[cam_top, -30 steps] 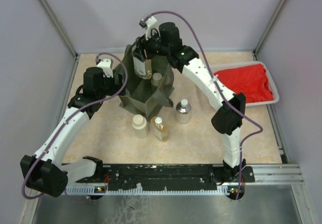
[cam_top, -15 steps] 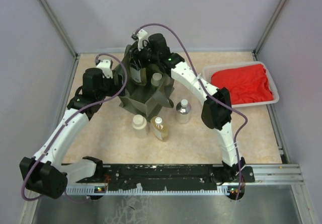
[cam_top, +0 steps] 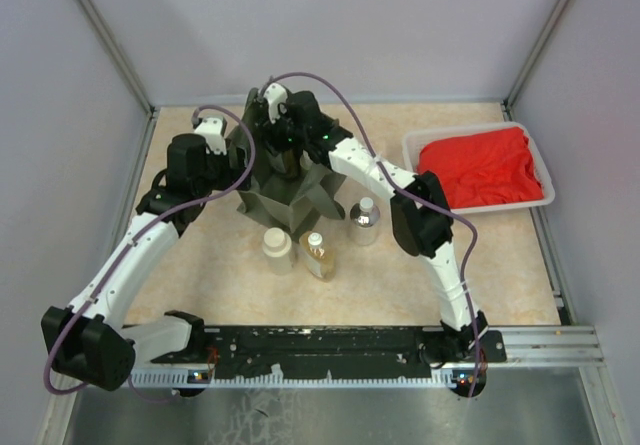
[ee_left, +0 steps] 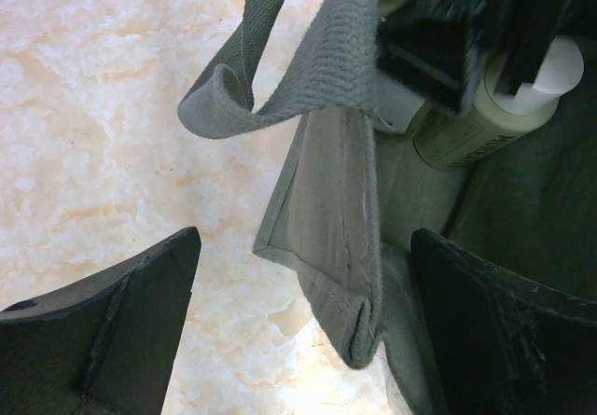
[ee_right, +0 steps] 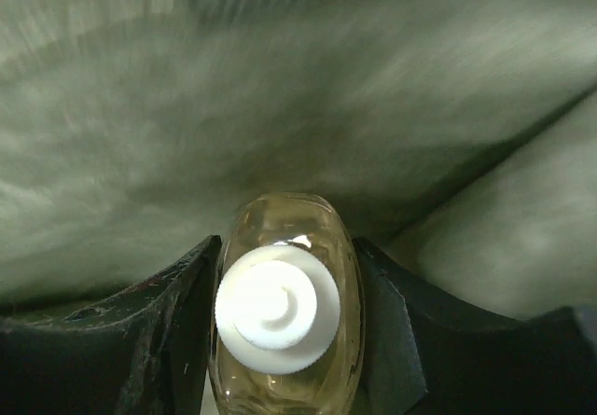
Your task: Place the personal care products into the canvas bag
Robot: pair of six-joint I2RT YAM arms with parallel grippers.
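Progress is partial, as I judge it: one product in, one on its way in, three left.

At the left of the top view, the left gripper [ee_left: 306, 238] stands with its jaws spread wide, straddling the rim of the canvas bag [cam_top: 285, 200] without pinching it, just under the looped handle.

Inside the bag, the left wrist view shows a pale bottle [ee_left: 471, 131] with a white cap already lying against the fabric.

At the centre, the right gripper [ee_right: 284, 289] is down inside the bag, clenched on an amber bottle [ee_right: 280, 247], olive cloth all round; it is not yet let go.

Below the bag on the table [cam_top: 500, 265] stand a beige bottle [cam_top: 277, 248], a second amber bottle [cam_top: 318, 256] and a silvery bottle [cam_top: 364, 222], none yet picked up.

At the far right, the tray [cam_top: 410, 150] holds the red cloth [cam_top: 480, 165], which is no part of the job.
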